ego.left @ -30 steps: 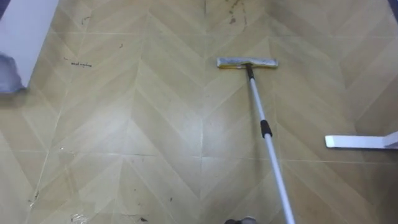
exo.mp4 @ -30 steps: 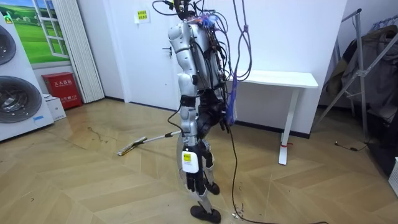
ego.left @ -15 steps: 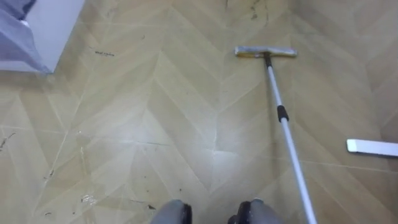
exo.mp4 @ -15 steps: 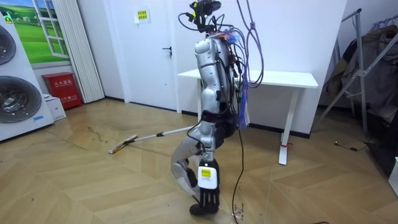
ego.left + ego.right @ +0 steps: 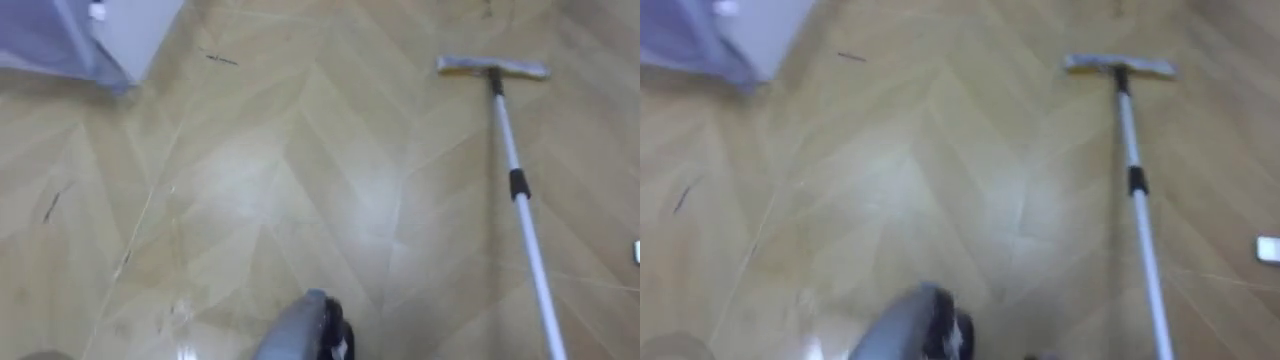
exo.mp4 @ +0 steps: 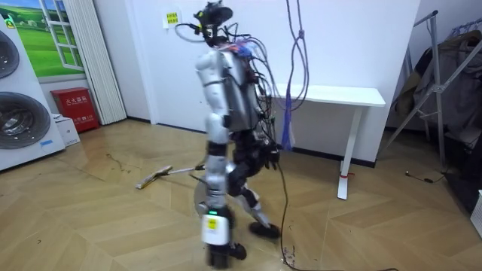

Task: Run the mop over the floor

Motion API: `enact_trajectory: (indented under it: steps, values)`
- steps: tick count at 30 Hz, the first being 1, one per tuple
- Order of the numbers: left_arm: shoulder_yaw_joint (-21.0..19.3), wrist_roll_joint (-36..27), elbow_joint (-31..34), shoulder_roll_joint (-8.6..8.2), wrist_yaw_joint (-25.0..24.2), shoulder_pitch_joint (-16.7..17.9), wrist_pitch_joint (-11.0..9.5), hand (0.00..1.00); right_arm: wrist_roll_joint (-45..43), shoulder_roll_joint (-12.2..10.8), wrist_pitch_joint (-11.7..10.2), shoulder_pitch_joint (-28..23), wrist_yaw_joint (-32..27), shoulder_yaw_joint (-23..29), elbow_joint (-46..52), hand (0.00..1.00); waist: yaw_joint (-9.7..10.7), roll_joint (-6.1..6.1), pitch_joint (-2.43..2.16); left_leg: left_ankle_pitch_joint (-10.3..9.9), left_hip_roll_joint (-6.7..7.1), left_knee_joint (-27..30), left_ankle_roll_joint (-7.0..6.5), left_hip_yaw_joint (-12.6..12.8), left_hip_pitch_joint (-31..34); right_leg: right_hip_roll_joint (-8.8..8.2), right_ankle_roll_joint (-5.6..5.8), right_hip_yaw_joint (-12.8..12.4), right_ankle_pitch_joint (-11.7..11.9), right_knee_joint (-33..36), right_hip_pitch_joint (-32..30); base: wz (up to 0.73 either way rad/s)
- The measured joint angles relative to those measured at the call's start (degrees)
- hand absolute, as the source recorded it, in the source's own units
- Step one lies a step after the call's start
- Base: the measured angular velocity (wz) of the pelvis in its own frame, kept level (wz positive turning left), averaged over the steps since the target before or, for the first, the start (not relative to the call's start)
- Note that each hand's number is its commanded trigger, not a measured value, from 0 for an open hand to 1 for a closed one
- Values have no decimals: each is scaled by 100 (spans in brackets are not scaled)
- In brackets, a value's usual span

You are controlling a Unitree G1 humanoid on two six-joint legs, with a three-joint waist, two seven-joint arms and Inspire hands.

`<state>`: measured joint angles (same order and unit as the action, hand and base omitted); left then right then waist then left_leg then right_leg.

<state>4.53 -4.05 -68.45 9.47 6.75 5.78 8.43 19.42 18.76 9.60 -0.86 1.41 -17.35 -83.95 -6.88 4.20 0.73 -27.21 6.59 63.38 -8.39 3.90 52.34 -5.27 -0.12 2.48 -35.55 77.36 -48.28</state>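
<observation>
From the robot's head, the left eye view looks down on pale herringbone floor (image 5: 300, 180). The mop head (image 5: 492, 67) lies flat on the boards far up on the right. Its pole (image 5: 523, 215) runs down and leaves the picture at the lower right. A white tabletop (image 5: 135, 25) cuts the top left corner, well apart from the mop.

The right eye view gives the same layout, plus a small white piece (image 5: 1267, 248) at the right edge, near the pole but not touching it.

In the room view the robot is caught in a stride between the washing machines (image 6: 19, 113) and the white table (image 6: 339, 95), facing the room view's left. The mop stretches out ahead of it and its pole reaches back to the waist. The right hand (image 6: 214, 161) hangs about there, but I cannot tell whether it grips the pole.

I would say a pushing stroke is under way, with most of the floor yet to cover. The next move calls for keeping the head flat while walking it forward. There is open floor ahead and to the left. The machines and a red box (image 6: 75, 109) bound the far side, and the table's legs stand behind.
</observation>
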Motion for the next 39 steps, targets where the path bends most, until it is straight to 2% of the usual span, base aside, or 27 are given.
enact_trajectory:
  steps: [1, 2, 5, 6, 7, 8, 9, 10, 11, 12, 13, 15, 16, 17, 19, 21, 23, 25, 26, 27, 28, 30, 33, 34, 36, 37, 39]
  values:
    - [-4, -94, 71, 7, 128, 1, -31, 0, 17, -150, 37, -92, -66, -72, 75, 100, 163, 13, 0, 83, 189, -354, -29, -108, -200, 34, 23, 62, 102, -415, -272, -71]
    - [3, -90, 124, 5, 182, 7, -35, 0, 34, -217, 54, -126, -111, -112, 112, 100, 230, 38, -6, 132, 246, -538, -20, -146, -301, 52, 29, 109, 189, -700, -375, -61]
    - [23, -87, 192, -34, 378, 6, -35, 0, -115, -528, 274, -76, -327, -135, 181, 100, 474, 86, -21, 217, 410, -1253, 55, -413, -875, 376, -234, 304, 818, -2080, -443, -37]
    - [18, -88, 188, -74, 410, 11, 14, 0, -263, -562, 450, 104, -371, -43, 165, 100, 523, 73, -9, 164, 512, -1398, 219, -595, -1094, 511, -331, 403, 1103, -2486, -329, -18]
    - [22, -100, 182, -84, 427, 13, 39, 0, -453, -550, 600, 363, -443, 86, 122, 100, 514, -25, 18, 58, 629, -1371, 682, -703, -1228, 553, -507, 373, 1318, -2728, -165, -10]
    - [25, -127, 181, -84, 440, 12, 44, 0, -552, -513, 653, 545, -483, 146, 92, 100, 515, -77, 29, 55, 668, -1260, 916, -684, -1209, 508, -550, 307, 1397, -2714, -128, -10]
    - [38, -287, 186, -81, 449, 22, 42, 0, -717, -376, 702, 992, -562, 254, 0, 100, 439, -202, 90, 110, 554, -781, 1109, -281, -1075, 233, -571, 461, 1460, -2507, -82, -29]
    - [53, -365, 194, -67, 515, 69, 39, 0, -855, -202, 698, 1450, -600, 312, -10, 100, 244, -196, 92, 192, 229, 35, 949, -24, -759, 110, -644, 709, 1261, -2224, -75, -41]
    - [78, -423, 202, -31, 560, 71, 37, 0, -855, -135, 653, 1684, -624, 310, -9, 100, 156, -218, 104, 218, 68, 380, 882, -26, -571, 112, -656, 764, 1139, -2090, -73, -31]
    - [146, -438, 267, 98, 608, 65, 21, 0, -835, -47, 539, 2105, -626, 310, 28, 100, 6, -299, 148, 217, -268, 802, 855, -62, -241, 93, -614, 784, 890, -1784, -69, 14]
    - [272, -448, 396, 229, 659, 66, 3, 0, -692, 6, 406, 2396, -609, 312, 46, 100, -128, -484, 198, 216, -517, 873, 856, -186, 99, 37, -576, 786, 655, -1549, -56, 35]
    - [364, -445, 435, 273, 647, 66, -19, 0, -365, 157, 240, 2639, -547, 317, 191, 100, -260, -513, 197, 241, -800, 390, 914, -428, 579, 111, -457, 727, 425, -1419, 87, 78]
    - [366, -413, 435, 282, 591, 67, -18, 0, -193, 202, 111, 2634, -549, 399, 250, 100, -301, -532, 182, 521, -831, -46, 831, -501, 803, 144, -302, 532, 219, -1336, 209, 116]
    - [367, -396, 431, 276, 552, 67, -12, 0, -96, 259, 88, 2614, -546, 461, 247, 100, -294, -545, 178, 727, -836, -79, 637, -445, 841, 122, -196, 451, 110, -1281, 273, 143]
    - [511, -243, 572, 224, 384, 115, 81, 0, 552, 216, 68, 2350, -443, 586, 213, 100, -335, -481, 113, 636, -872, -246, 337, 58, 551, 98, 41, 299, 105, -1464, 675, 124]
    - [504, 42, 711, 188, 245, 181, 164, 0, 1077, 149, -3, 2024, -274, 605, 130, 100, -357, -468, 121, 651, -774, -327, 306, 197, 221, -16, 163, 218, 169, -1742, 953, 62]
    - [453, 298, 709, 129, 121, 184, 162, 0, 1192, 201, -84, 1509, -186, 576, -130, 100, -355, -403, 89, 584, -639, -496, 190, 377, -177, -76, 298, 36, 331, -1705, 1176, 31]
    - [410, 362, 737, 51, 23, 170, 101, 0, 906, 268, -79, 656, -441, 430, -139, 100, -282, -103, 16, 484, -588, -630, 35, 416, -442, -61, 343, -106, 947, -1282, 1090, -5]
    - [410, 360, 756, 43, 9, 171, 78, 0, 901, 268, -68, 454, -520, 379, -135, 100, -259, -38, 12, 471, -589, -667, 16, 403, -490, -55, 344, -128, 1188, -1098, 1000, -31]
    - [406, 342, 753, 45, -6, 172, 31, 0, 902, 211, 16, 91, -654, 321, -85, 100, -230, 48, -19, 392, -588, -766, 25, 346, -609, -18, 341, -245, 1779, -667, 686, -60]
    - [407, 304, 745, 44, 1, 177, 11, 0, 877, 121, 77, -169, -726, 278, -25, 100, -215, 154, -71, 153, -582, -904, 129, 66, -689, 121, 292, -308, 1857, -431, 314, -82]
    - [351, 207, 653, 28, 31, 177, -31, 0, 648, -50, 76, -225, -800, 268, -20, 100, -160, 178, -25, -51, -576, -958, 260, -102, -782, 213, 262, -248, 1530, -693, -267, -109]
    - [354, 102, 556, -65, 52, 244, 41, 0, 267, -379, 184, -172, -839, 268, 25, 100, 29, 186, 10, -292, -536, -964, 464, -339, -1138, 291, 171, -61, 1504, -2412, -350, -85]
    - [341, 33, 547, -89, 55, 271, 112, 0, 115, -436, 322, -137, -809, 309, 98, 100, 113, 153, 38, -454, -486, -833, 574, -436, -1255, 230, -33, 43, 1544, -2409, -221, -39]
    - [346, -38, 548, -109, 54, 268, 136, 0, -6, -427, 508, 57, -804, 397, 81, 100, 129, 176, 29, -549, -512, -535, 704, -406, -1379, 46, -255, 324, 1303, -2098, -75, 13]
    - [356, -123, 553, -88, 58, 268, 136, 0, -100, -360, 609, 371, -805, 484, -45, 100, 123, 139, 43, -501, -540, -215, 788, -377, -1329, -71, -342, 468, 1122, -1895, -34, 27]
    - [458, -335, 614, -15, 126, 293, 174, 0, -182, -156, 734, 1017, -816, 506, -161, 100, 28, -7, 85, -376, -617, 193, 978, -321, -1206, -70, -417, 483, 915, -1642, -39, 21]
